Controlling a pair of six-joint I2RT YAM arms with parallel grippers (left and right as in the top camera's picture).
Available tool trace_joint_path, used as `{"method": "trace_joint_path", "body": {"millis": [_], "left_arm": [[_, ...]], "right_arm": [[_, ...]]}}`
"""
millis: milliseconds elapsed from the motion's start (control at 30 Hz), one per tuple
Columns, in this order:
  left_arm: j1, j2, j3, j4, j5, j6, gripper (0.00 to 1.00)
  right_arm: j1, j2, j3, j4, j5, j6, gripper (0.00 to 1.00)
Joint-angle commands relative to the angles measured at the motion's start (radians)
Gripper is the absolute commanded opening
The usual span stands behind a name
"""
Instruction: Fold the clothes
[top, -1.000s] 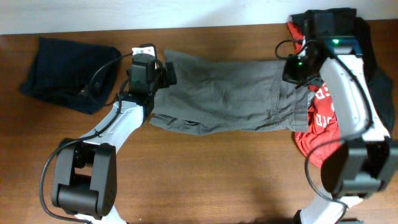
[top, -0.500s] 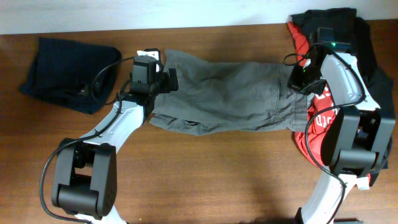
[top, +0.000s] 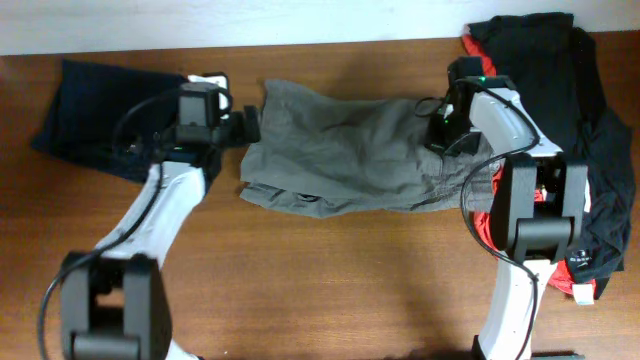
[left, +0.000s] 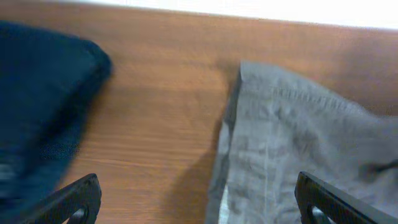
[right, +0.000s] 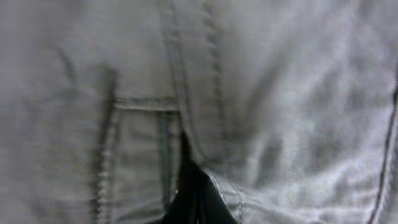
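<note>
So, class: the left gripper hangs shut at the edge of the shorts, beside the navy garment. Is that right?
Not quite: the left gripper is open, not shut. The left wrist view shows its fingers wide apart at the edge of the shorts, beside the navy garment.

The left gripper (top: 247, 124) is wide open, just beside the left end of the shorts (top: 340, 150). The right gripper (top: 441, 137) is closed tight, tips down on their right part.

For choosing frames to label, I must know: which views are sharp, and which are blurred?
Overhead: sharp, evenly lit, shorts clearly outlined. Left wrist: navy garment blurred at the left, shorts' edge fairly sharp. Right wrist: too close, grey fabric fills the frame, stitching soft.
</note>
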Motion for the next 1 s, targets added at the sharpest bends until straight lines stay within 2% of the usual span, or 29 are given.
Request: {"method": "trace_joint_path", "body": {"millis": [0,700,833,967], "left_arm": [[0.032,-0.106,0.035,-0.027,0.008,0.023,0.99],[0.078,-0.155,0.035,-0.093,0.004,0.053,0.99],[0.078,-0.155,0.035,-0.117,0.004,0.053,0.99],[0.078,-0.155,0.035,-0.139,0.004,0.053,0.99]], "right_arm": [[0.049,0.027,0.003,0.032,-0.01,-0.027,0.04],[0.339,0.082,0.005,0.194,0.004,-0.277,0.04],[0.366,0.082,0.057,0.145,0.005,-0.267,0.04],[0.365,0.07,0.205,-0.024,0.005,-0.192,0.04]]}}
